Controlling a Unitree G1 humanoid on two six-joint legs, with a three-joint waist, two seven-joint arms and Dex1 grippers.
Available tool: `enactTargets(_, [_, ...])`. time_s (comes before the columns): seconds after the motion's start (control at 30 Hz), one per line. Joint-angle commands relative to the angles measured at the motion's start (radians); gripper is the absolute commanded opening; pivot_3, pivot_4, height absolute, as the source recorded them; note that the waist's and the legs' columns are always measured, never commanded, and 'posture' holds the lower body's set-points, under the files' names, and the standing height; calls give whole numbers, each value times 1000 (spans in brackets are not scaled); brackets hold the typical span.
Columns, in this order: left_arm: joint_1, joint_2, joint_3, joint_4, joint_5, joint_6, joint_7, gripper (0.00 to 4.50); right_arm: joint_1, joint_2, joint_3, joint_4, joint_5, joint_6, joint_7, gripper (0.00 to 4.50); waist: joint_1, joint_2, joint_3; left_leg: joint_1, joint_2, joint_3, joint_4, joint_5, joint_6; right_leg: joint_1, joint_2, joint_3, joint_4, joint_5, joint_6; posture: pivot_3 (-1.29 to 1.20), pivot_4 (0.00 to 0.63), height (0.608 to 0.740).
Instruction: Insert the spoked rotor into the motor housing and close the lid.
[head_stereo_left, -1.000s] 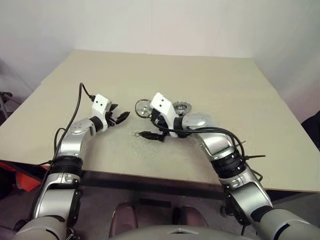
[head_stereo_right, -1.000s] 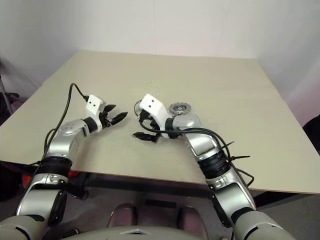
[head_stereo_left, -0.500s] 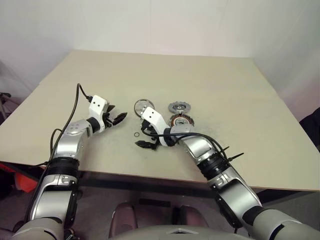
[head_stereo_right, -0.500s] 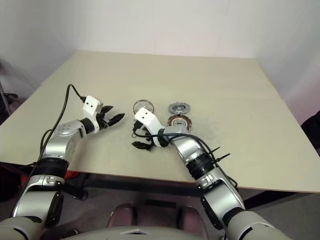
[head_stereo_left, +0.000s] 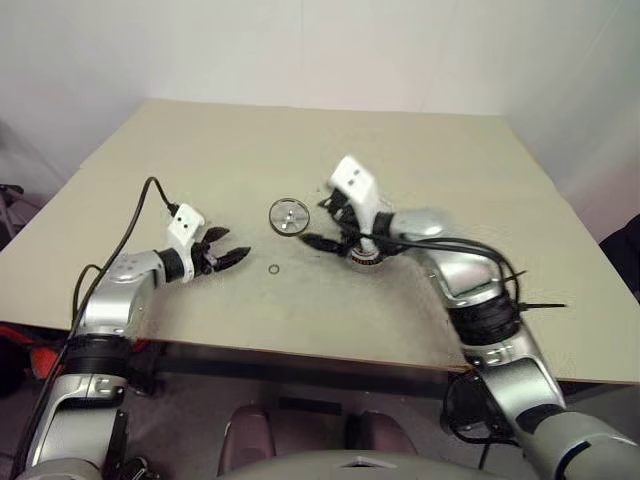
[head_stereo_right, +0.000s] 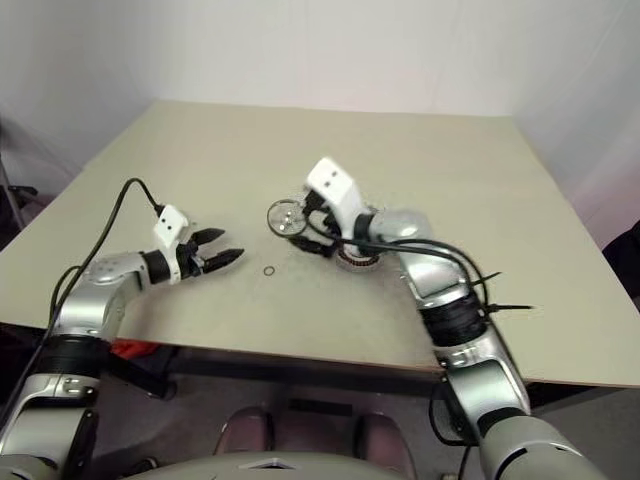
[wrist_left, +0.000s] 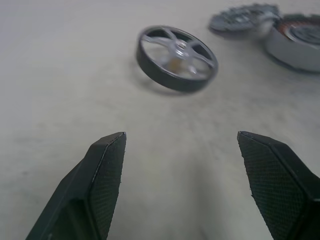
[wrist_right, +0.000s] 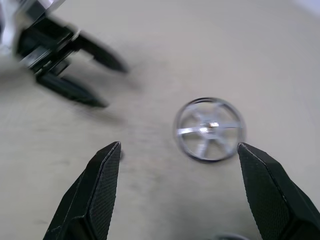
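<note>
Beige laminate covers the one table (head_stereo_left: 180, 170), and on it lie four loose parts: one tiny thin wire ring (head_stereo_left: 273, 269), one spoked rotor (head_stereo_left: 289, 216), one motor housing (wrist_left: 296, 43) and one lid (wrist_left: 244, 18).

Nearest the robot, the left gripper (head_stereo_left: 230, 251) hangs just above the table with its two black fingers spread wide and nothing between them. The wire ring lies just beyond its tips, apart from everything else.

Farther out is the rotor, a shiny silver metal disc lying flat with a thin dark-edged rim and slim spokes running to a small centre hub. The right gripper (head_stereo_left: 322, 224) hovers just beside it, jaws wide apart and empty.

Partly hidden under the right wrist sits the housing, a short round cylinder with copper-coloured windings showing inside its pale wall. The lid, a dark grey notched-rim disc, lies close against the housing's left side in the left wrist view.
</note>
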Motion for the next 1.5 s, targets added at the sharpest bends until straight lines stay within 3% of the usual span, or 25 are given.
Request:
enactTargets(0.03, [-1, -4, -47, -48, 11, -33, -33, 3788, -19, -50, -97, 21, 15, 6, -52, 4168, 0, 0, 0, 0, 0, 0, 0, 0, 0, 0, -1, 0, 0, -1, 1, 0, 0, 740])
enactTargets(0.37, [-22, -83, -153, -15, 88, -115, -4, 3788, 61, -121, -229, 130, 24, -51, -185, 4168, -3, 1, 0, 0, 0, 0, 0, 1, -2, 0, 0, 0, 0, 0, 0, 0, 0, 740])
enactTargets(1.07, [6, -90, -193, 75, 166, -196, 22, 3788, 41, -126, -231, 170, 33, -67, -226, 4168, -2, 4, -2, 0, 0, 0, 0, 1, -2, 0, -1, 0, 0, 0, 0, 0, 0, 740])
enactTargets(1.1, [4, -91, -195, 76, 169, -195, 25, 3377, 39, -125, -231, 173, 33, -69, -229, 4214, -2, 4, -2, 1, -1, 0, 0, 1, -2, 1, -1, 0, 0, 0, 0, 0, 0, 740])
enactTargets(1.3, [-4, -88, -196, 82, 169, -198, 30, 3377, 34, -129, -228, 183, 32, -80, -239, 4214, -2, 6, -3, 3, -1, 0, 0, 1, -2, 2, -1, 0, 1, 0, 1, 0, 0, 740])
enactTargets(1.33, [-5, -88, -195, 83, 170, -200, 33, 3034, 34, -129, -227, 184, 33, -81, -240, 4214, -2, 6, -3, 3, -1, 0, 0, 1, -2, 3, -1, 0, 1, -1, 1, 0, 0, 740])
enactTargets(1.43, [-7, -88, -194, 84, 167, -198, 35, 3034, 32, -130, -226, 188, 34, -84, -244, 4214, -2, 6, -3, 3, -1, 0, 0, 1, -2, 3, -1, 0, 1, -1, 2, 0, 0, 740])
enactTargets(1.5, [-7, -89, -192, 81, 160, -193, 33, 2637, 31, -130, -226, 192, 33, -89, -247, 4214, -2, 6, -3, 4, -1, 0, 0, 1, -2, 3, -1, 0, 1, -2, 3, 0, 0, 740])
